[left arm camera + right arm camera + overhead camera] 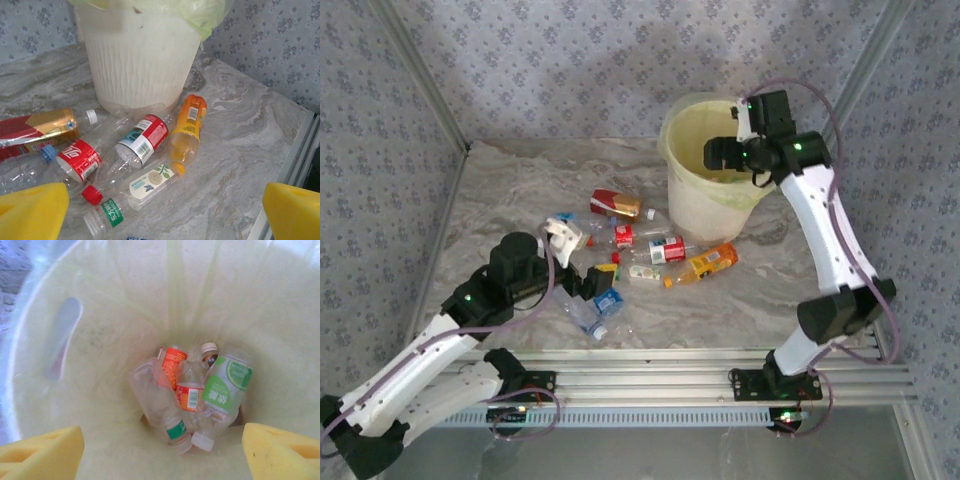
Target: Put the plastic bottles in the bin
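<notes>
Cream-white plastic makes the tall round bin [705,205], which is lined with a pale yellow-green bag and stands towards the back of the grey marbled tabletop [500,190]. The right jaws hang over its mouth, wide apart and empty. Under them several clear plastic bottles [185,395] lie at the bottom. Other bottles lie scattered just left of the bin, among them an orange-tinted bottle [705,263] and a red-labelled bottle [666,249]. The left jaws are high above this group, also apart, holding nothing.
</notes>
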Tool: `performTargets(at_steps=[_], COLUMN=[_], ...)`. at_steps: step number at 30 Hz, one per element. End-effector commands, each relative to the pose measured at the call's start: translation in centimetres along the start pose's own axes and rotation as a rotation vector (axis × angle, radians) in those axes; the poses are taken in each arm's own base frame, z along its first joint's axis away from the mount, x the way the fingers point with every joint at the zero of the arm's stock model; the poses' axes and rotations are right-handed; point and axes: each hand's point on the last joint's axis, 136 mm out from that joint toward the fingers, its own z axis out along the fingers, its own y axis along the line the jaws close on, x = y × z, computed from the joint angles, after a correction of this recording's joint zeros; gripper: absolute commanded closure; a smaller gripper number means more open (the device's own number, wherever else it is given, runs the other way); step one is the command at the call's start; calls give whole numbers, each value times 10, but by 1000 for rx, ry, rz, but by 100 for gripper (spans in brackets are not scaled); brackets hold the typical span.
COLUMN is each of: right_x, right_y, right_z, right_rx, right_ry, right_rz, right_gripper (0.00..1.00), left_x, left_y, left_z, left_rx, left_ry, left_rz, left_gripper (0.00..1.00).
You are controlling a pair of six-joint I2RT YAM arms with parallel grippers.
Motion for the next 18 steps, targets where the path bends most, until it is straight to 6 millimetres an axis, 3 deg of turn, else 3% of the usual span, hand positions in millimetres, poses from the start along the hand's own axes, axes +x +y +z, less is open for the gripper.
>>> performTargets(at_steps=[1,8,14,18], right_x=[9,67,131,166], right_y=[14,62,111,131], right_z=[-20,-47,-50,-40], right_rx=[-33,-139,-288,-356], right_ry=[-39,-9,94,180], right_rz=[-48,-188,-326,-416], right_gripper=[15,15,18,18], left_x=[-3,38,82,96], left_y=[5,30,40,47], left_z=[-3,-1,-16,-30], left_rx=[-50,-228,-326,-381], left_ry=[46,229,328,316], left_rz=[-114,-355,-485,-542], left_gripper=[0,0,0,0])
